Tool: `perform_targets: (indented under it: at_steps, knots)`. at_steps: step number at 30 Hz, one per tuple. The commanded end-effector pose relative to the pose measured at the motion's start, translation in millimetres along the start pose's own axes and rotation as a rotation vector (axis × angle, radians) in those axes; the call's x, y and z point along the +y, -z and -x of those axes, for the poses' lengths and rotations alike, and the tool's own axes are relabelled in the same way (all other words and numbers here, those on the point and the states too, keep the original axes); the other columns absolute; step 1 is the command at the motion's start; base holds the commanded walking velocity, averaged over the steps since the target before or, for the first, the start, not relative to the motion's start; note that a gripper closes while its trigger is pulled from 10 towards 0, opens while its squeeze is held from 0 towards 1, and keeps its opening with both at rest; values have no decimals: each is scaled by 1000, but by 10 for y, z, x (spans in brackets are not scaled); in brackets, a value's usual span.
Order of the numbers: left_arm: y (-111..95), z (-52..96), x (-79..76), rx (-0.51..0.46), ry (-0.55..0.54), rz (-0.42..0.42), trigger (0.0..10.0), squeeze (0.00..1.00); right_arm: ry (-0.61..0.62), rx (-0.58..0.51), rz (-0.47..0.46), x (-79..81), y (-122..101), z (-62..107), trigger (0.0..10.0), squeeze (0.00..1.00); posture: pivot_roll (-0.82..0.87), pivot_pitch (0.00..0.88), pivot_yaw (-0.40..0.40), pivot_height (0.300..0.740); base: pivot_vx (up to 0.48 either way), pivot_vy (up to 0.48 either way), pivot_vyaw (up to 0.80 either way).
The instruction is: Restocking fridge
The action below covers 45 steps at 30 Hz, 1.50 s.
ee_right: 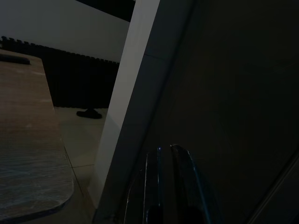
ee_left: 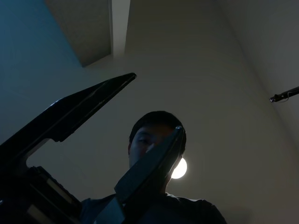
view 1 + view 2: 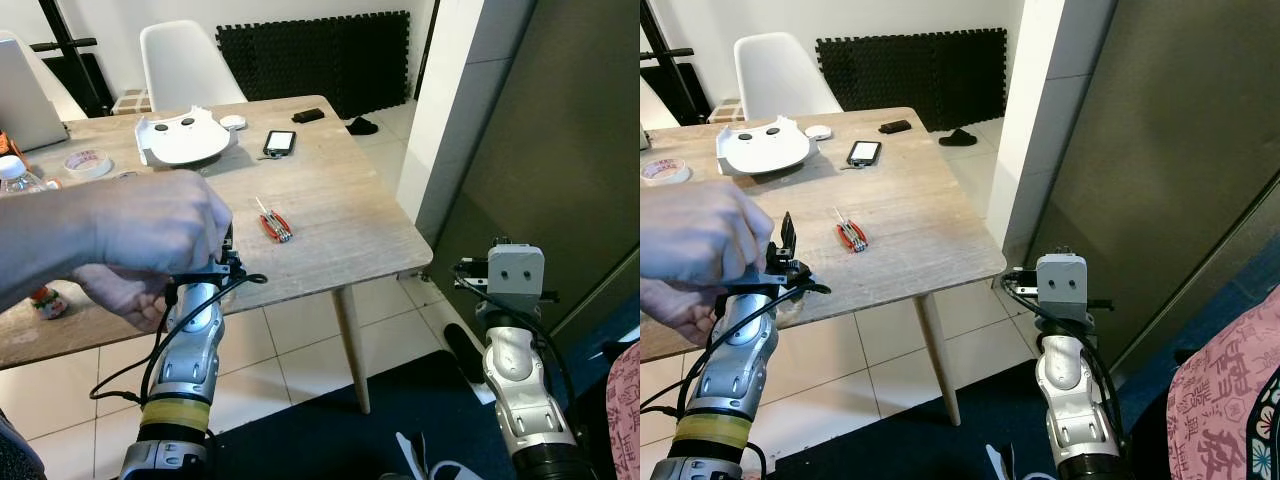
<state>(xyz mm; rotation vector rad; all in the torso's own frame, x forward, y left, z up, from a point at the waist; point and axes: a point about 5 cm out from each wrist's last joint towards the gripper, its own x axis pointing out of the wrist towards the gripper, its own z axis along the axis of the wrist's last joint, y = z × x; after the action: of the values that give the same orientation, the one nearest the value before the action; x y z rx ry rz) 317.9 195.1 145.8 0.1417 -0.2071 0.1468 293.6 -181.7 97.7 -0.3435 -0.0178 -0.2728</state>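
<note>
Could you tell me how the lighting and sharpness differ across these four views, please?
Left and right eye views: evenly lit and sharp on the wooden table, while the person's hand up close is soft. Left wrist view: dim and backlit, with a ceiling lamp glaring behind a person in silhouette and the left end effector open. Right wrist view: very dark, fingers barely visible.

The light wooden counter has rounded corners. On it lie small red-handled pliers, a black phone, a white cat-shaped tray, a small round white lid, a roll of clear tape and a flat black case.
</note>
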Motion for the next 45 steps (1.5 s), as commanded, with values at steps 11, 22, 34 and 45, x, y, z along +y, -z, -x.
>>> perform_targets:
  at_steps: [11, 22, 34, 45]
  knots:
    - [38, -4, -78, 21, 14, 17, 10000, 0, 9, 17, -5, -30, 26, 1, 10000, 0, -26, 1, -27, 740, 0, 0, 0]
    - [29, -11, -89, 17, 19, 15, 10000, 0, 10, 17, -5, -30, 25, 3, 10000, 0, -26, 2, -26, 740, 0, 0, 0]
    - [36, 3, -85, 18, 15, 14, 10000, 0, 10, 19, -2, -40, 32, 2, 10000, 0, -24, 0, -29, 740, 0, 0, 0]
    - [38, 1, -84, 17, 14, 14, 10000, 0, 9, 22, 0, -38, 42, 4, 10000, 0, -24, 0, -28, 740, 0, 0, 0]
